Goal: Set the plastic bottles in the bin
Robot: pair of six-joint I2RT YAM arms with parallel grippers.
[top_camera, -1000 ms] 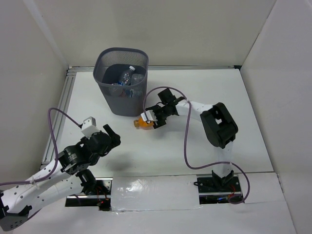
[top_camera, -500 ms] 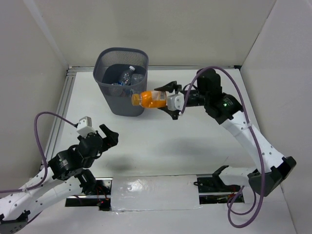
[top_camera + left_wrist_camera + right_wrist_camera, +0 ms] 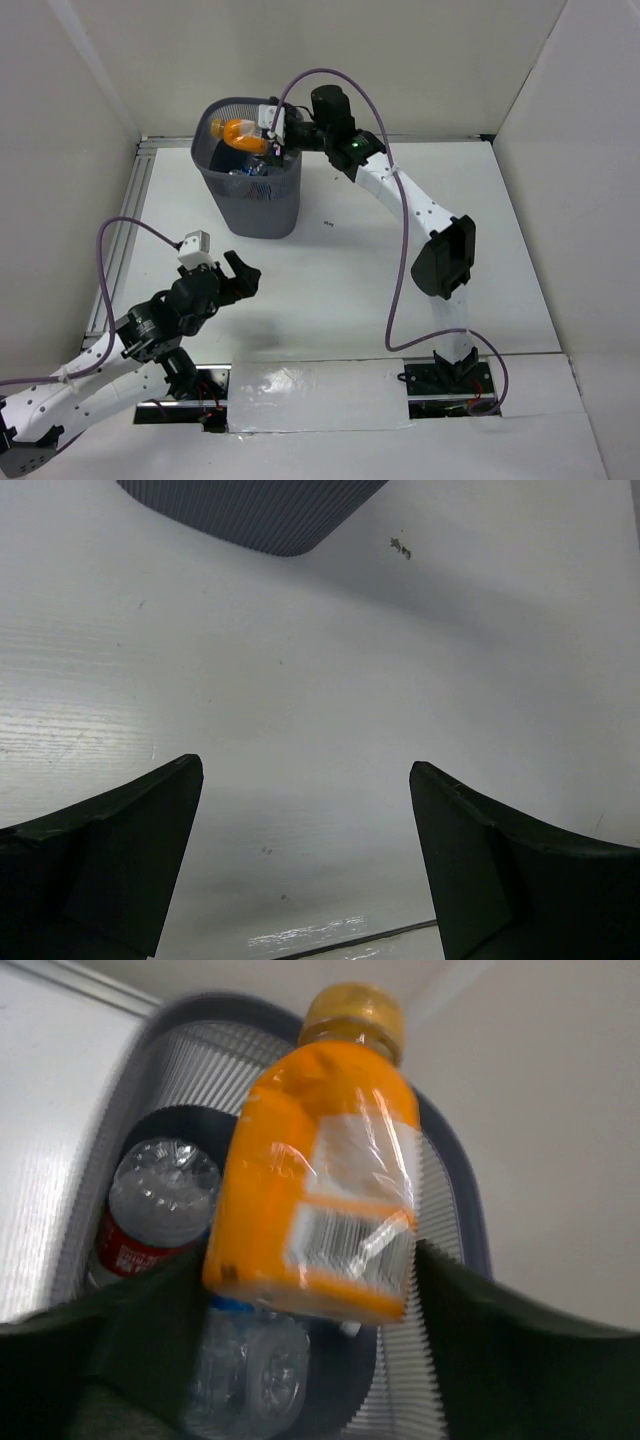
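The dark grey mesh bin stands at the far left of the table. My right gripper is opening to release the short orange bottle, which is on its side over the bin's opening. In the right wrist view the orange bottle sits between my fingers, above the bin's rim. Inside lie a red-label bottle and a clear bottle. My left gripper is open and empty above the bare table, in front of the bin.
A small dark speck lies on the table right of the bin; it also shows in the left wrist view. An aluminium rail runs along the left edge. White walls close in the left, back and right sides.
My right arm has carried the orange bottle from the table beside the bin up and left to over the bin's opening. My left gripper has shifted slightly and stays open.
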